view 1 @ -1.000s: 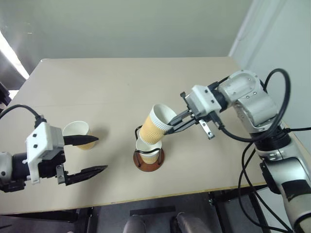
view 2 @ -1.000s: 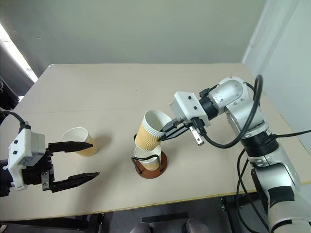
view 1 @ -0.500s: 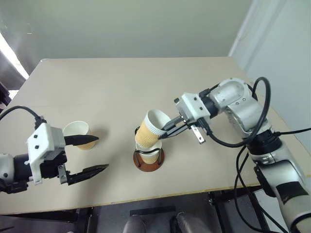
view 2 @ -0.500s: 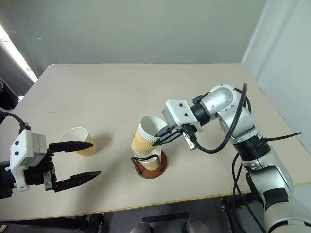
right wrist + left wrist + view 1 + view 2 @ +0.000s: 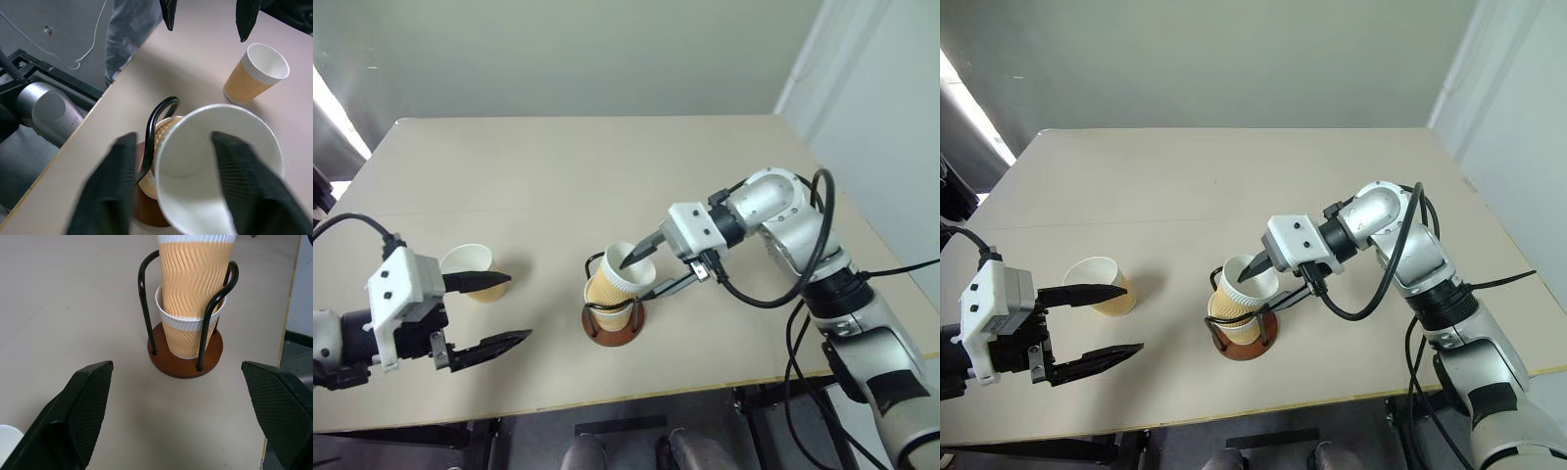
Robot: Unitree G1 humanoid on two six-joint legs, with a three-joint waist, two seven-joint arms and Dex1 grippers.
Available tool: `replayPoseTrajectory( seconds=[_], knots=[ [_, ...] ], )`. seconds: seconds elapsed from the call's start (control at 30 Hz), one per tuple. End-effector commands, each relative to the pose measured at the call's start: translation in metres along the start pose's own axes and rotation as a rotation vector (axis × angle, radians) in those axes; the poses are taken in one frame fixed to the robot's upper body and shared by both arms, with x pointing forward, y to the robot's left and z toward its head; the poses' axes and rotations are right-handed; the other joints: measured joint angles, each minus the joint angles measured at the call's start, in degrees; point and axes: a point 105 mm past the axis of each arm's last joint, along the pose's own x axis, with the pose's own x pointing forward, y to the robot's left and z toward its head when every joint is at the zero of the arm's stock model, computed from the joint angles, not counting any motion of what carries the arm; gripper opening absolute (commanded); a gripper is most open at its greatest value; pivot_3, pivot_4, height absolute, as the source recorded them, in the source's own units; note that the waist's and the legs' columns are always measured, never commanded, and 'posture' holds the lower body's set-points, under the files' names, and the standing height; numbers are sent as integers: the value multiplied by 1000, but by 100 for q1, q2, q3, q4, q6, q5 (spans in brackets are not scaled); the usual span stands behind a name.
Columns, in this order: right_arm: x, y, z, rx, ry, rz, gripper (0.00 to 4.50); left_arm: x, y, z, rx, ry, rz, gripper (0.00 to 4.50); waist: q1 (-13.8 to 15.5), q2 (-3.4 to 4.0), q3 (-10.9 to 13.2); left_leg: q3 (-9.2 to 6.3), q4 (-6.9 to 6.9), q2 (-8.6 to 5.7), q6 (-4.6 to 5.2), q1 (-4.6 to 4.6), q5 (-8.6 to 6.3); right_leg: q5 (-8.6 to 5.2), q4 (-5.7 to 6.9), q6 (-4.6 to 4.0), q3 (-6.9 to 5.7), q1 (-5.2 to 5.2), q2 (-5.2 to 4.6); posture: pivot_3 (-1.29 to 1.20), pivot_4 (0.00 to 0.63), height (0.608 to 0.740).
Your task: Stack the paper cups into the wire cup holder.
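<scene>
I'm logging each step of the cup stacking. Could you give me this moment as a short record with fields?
holder: wire cup holder standing near the front edge of the table
stacked: two paper cups, upper cup nested in lower cup
loose: third cup upright, apart from holder
right gripper: open, one finger inside the upper cup, one outside
left gripper: open, holding nothing, beside third cup
</scene>
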Motion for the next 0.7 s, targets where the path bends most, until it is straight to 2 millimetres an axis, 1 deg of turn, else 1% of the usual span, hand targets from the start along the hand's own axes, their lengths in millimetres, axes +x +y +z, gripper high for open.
replayPoseTrajectory(
  seconds=[0.03, 0.07, 0.1, 0.23, 0.3, 0.33, 0.37, 0.43, 0.47, 0.5, 0.53, 0.57, 0.63, 0.7],
  knots=[
    [-5, -2, 7, -44, 1, -14, 3815, -2, 2, 8, 39, -3, 13, 4500, 0, 0, 0, 0, 0, 0, 0, 0, 0, 0, 0, 0, 0, 0, 0, 0, 150, 740],
    [-5, -2, 7, -44, -1, -16, 4200, -2, 2, 8, 40, -3, 13, 4500, 0, 0, 0, 0, 0, 0, 0, 0, 0, 0, 0, 0, 0, 0, 0, 0, 150, 740],
    [-5, -2, 7, -45, -2, -18, 4446, -2, 3, 8, 41, -3, 13, 4500, 0, 0, 0, 0, 0, 0, 0, 0, 0, 0, 0, 0, 0, 0, 0, 0, 150, 740],
    [-6, -4, 9, -50, -8, -29, 4446, -1, 4, 9, 42, -4, 13, 4500, 0, 0, 0, 0, 0, 0, 0, 0, 0, 0, 0, 0, 0, 0, 0, 0, 150, 740],
    [-11, -9, 12, -60, -10, -55, 4446, -4, 7, 8, 45, 4, 22, 4500, 0, 0, 0, 0, 0, 0, 0, 0, 0, 0, 0, 0, 0, 0, 0, 0, 150, 740],
    [-18, -13, 15, -60, -23, -75, 4446, -6, 8, 8, 47, 10, 30, 4500, 0, 0, 0, -1, 0, 0, 0, 0, 0, 0, 0, 0, 0, 0, 0, 0, 150, 740],
    [-31, -19, 22, -44, -71, -108, 4446, -10, 13, 8, 58, 19, 55, 4500, 1, 0, 0, -1, 0, 1, 0, 0, 0, 0, 0, 0, 0, 0, 0, 0, 150, 740],
    [-49, -24, 33, -12, -155, -144, 4446, -15, 21, 8, 76, 35, 96, 4500, 5, 1, 1, -2, -1, 1, 0, -1, 0, 0, 0, 0, 0, -2, 0, 0, 150, 740],
    [-72, -28, 37, 36, -232, -187, 4446, -21, 35, 7, 95, 75, 175, 4500, 16, 1, 1, -2, -1, 1, 0, -4, 0, 0, 0, 0, 1, -5, 0, 0, 150, 740],
    [-87, -29, 41, 64, -286, -213, 4446, -26, 46, 5, 109, 105, 231, 4500, 46, -2, -1, -3, -1, 2, -2, -4, 1, 0, 0, 0, 1, -5, 0, 0, 150, 740],
    [-101, -20, 38, 80, -316, -219, 4446, -29, 53, 6, 121, 122, 265, 4500, 93, -5, -1, -7, -2, 2, -2, -5, 1, -1, -1, 0, 0, -4, 0, 0, 150, 740],
    [-110, -12, 32, 94, -315, -227, 4446, -32, 59, 7, 131, 132, 283, 4500, 145, -9, -4, -11, -4, 3, -5, -6, 3, -1, -5, 0, 0, -3, 0, 0, 150, 740],
    [-116, 2, 24, 140, -289, -222, 4446, -32, 63, 7, 151, 157, 280, 4500, 176, -13, -7, -15, -6, 2, -35, 1, 15, -11, -19, 11, 0, 14, -7, 0, 150, 740],
    [-116, 8, 25, 163, -296, -213, 4446, -31, 66, 4, 179, 200, 274, 4500, 171, -13, -6, -12, 4, -3, -64, 7, 7, -17, -21, 11, 1, 23, -8, 0, 150, 740]
  ],
)
